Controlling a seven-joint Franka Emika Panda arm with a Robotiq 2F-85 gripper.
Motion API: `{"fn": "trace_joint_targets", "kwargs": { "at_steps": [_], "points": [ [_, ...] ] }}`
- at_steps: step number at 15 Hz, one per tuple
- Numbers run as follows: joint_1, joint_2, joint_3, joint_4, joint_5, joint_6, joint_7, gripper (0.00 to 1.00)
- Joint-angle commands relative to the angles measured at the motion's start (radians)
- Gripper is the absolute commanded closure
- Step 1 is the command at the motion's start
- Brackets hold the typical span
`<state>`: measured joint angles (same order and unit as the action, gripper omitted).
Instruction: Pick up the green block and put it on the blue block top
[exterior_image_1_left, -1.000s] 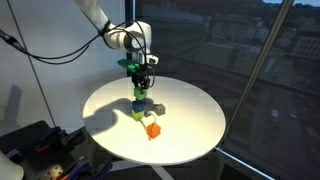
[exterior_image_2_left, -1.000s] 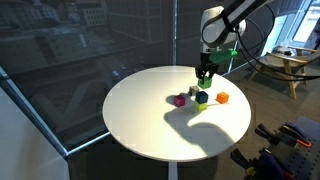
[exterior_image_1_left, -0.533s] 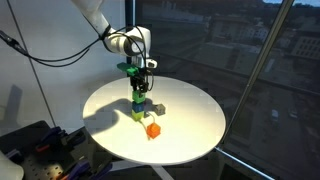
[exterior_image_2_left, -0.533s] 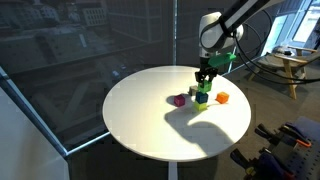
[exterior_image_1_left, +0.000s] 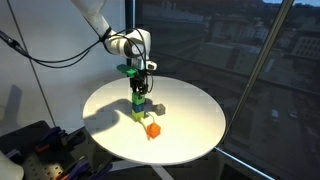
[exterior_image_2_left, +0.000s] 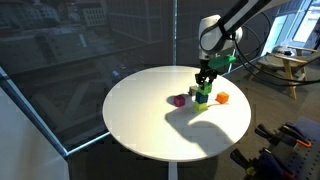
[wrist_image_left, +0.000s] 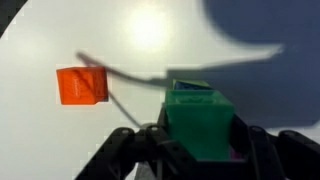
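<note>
My gripper (exterior_image_1_left: 137, 82) is shut on the bright green block (exterior_image_1_left: 136, 92) and holds it just above the dark blue block (exterior_image_1_left: 142, 103) near the middle of the round white table. In the wrist view the green block (wrist_image_left: 197, 125) sits between my fingers (wrist_image_left: 197, 150), and a sliver of the blue block (wrist_image_left: 195, 91) shows past its far edge. It also shows in an exterior view, where the gripper (exterior_image_2_left: 204, 80) holds the green block (exterior_image_2_left: 203, 91) over the blue block (exterior_image_2_left: 201, 99). I cannot tell whether the two blocks touch.
A yellow-green cube (exterior_image_1_left: 138, 114) lies under the blue block, with a gray cube (exterior_image_1_left: 157, 107) and an orange cube (exterior_image_1_left: 152, 129) close by. A purple cube (exterior_image_2_left: 180, 100) and the orange cube (exterior_image_2_left: 223, 98) flank the stack. The table edge (exterior_image_1_left: 200, 150) drops off all round.
The gripper has come down a little with the green block, closer to the blue block. The other cubes have not moved.
</note>
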<state>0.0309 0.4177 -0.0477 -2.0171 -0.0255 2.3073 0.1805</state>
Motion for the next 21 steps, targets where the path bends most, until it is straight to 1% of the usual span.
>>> {"fn": "trace_joint_targets", "kwargs": {
  "at_steps": [1,6,7,8,9,10,11,12,13,21],
  "points": [
    [0.003,0.010,-0.003,0.021,-0.007,-0.003,0.015,0.70],
    [0.002,0.012,-0.004,0.021,-0.007,-0.004,0.015,0.70],
    [0.003,0.012,-0.004,0.021,-0.007,-0.004,0.016,0.48],
    [0.003,0.012,-0.004,0.022,-0.007,-0.005,0.017,0.21],
    [0.002,0.012,-0.004,0.022,-0.006,-0.006,0.017,0.22],
    [0.002,0.012,-0.004,0.022,-0.005,-0.006,0.017,0.20],
    [0.002,0.012,-0.004,0.022,-0.005,-0.006,0.017,0.15],
    [0.002,0.012,-0.004,0.022,-0.005,-0.006,0.017,0.06],
    [0.002,0.012,-0.004,0.022,-0.005,-0.006,0.016,0.01],
    [0.000,-0.019,-0.008,0.014,-0.005,-0.018,0.018,0.00]
  ]
}}
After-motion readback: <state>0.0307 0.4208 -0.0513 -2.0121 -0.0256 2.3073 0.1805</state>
